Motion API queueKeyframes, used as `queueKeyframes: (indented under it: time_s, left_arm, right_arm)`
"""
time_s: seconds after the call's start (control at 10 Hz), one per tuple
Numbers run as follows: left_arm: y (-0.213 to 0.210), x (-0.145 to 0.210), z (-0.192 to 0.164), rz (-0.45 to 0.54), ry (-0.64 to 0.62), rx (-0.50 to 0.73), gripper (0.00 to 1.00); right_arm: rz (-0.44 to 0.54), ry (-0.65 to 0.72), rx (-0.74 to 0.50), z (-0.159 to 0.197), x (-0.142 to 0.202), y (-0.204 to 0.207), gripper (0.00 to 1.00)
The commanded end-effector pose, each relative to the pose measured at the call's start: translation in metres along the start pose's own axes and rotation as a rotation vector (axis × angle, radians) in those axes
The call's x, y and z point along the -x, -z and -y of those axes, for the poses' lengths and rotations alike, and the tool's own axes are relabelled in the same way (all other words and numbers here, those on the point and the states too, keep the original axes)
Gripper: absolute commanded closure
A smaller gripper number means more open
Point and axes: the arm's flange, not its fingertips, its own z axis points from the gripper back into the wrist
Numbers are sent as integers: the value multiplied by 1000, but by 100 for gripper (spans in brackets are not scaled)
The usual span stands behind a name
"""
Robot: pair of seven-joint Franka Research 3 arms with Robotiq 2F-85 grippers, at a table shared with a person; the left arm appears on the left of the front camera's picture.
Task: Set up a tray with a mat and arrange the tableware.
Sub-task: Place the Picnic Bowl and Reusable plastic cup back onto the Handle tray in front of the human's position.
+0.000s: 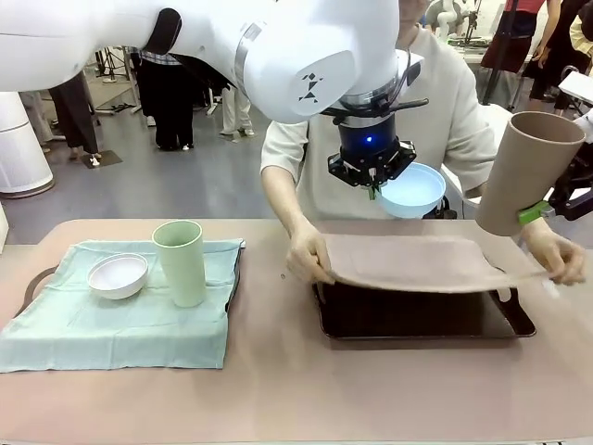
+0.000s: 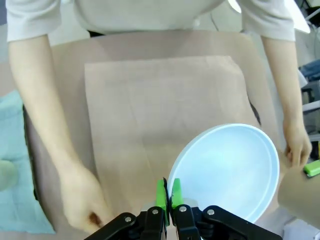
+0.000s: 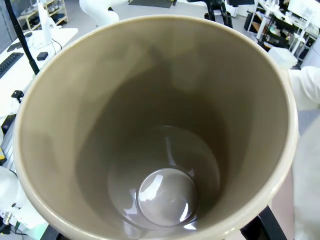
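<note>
While the person's hands (image 1: 309, 257) stretch the tan mat (image 1: 422, 261) over the dark tray (image 1: 417, 315), the left gripper (image 1: 372, 189) pinches the light blue bowl (image 1: 413, 190) above it, the bowl at its 3 o'clock. The right gripper (image 1: 547, 206) clamps the tan-brown cup (image 1: 521, 167) aloft at the tray's 1 o'clock.

The front view looks from the robot's side across the pinkish-beige table (image 1: 278, 399) at the person on the far side, taking in the whole width. The left wrist view looks steeply down from close above the flat tan mat (image 2: 165, 110) the person holds; both views share that mat (image 1: 417, 261) and the round light blue bowl (image 2: 230, 170), seen in the front view at centre (image 1: 414, 190). The right wrist view sits very near, staring into the tall tan-brown cup (image 3: 160, 150), which stands far right in the front view (image 1: 528, 171).
</note>
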Motion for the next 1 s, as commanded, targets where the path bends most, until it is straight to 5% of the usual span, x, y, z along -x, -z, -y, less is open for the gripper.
queueKeyframes:
  time_s: [0.0, 0.9]
  left_arm:
    - [-2, -2, 1, 5, 12, 0, 100]
    - [-2, -2, 1, 5, 12, 0, 100]
  right_arm:
    - [4, -13, 2, 2, 1, 1, 100]
    - [4, -13, 2, 2, 1, 1, 100]
